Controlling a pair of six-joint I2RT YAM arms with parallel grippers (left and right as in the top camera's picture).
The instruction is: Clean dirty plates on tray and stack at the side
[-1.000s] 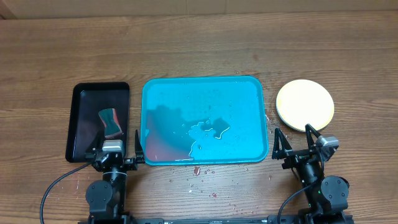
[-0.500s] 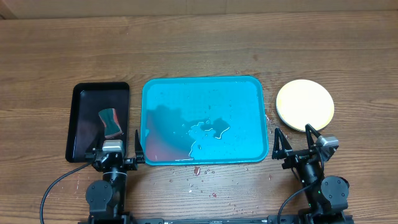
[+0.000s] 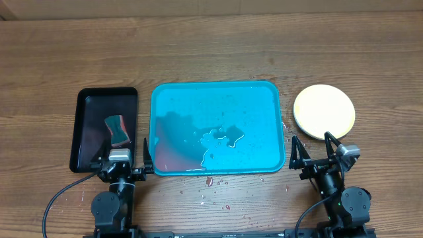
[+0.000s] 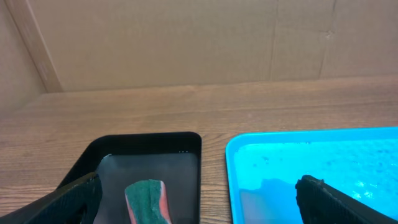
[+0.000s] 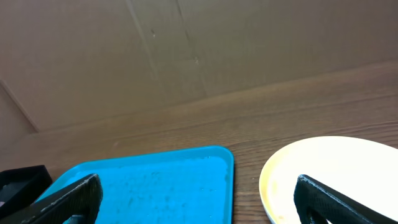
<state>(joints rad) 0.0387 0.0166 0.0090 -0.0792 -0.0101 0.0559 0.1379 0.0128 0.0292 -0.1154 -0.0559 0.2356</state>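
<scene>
The turquoise tray (image 3: 218, 99) lies mid-table with no plate on it, wet with a water puddle (image 3: 221, 137) and a reddish patch at its front left corner. A round pale-yellow plate (image 3: 324, 111) rests on the wood to the tray's right. My left gripper (image 3: 124, 154) stands open near the table's front edge, over the right edge of the black tray. My right gripper (image 3: 311, 147) is open and empty in front of the plate (image 5: 329, 162), between it and the tray (image 5: 155, 180).
A narrow black tray (image 3: 89, 125) at the left holds a green-and-red sponge (image 3: 117, 129), seen close in the left wrist view as the sponge (image 4: 148, 199). Red spatters (image 3: 209, 180) dot the wood in front of the turquoise tray. A cardboard wall stands behind the table.
</scene>
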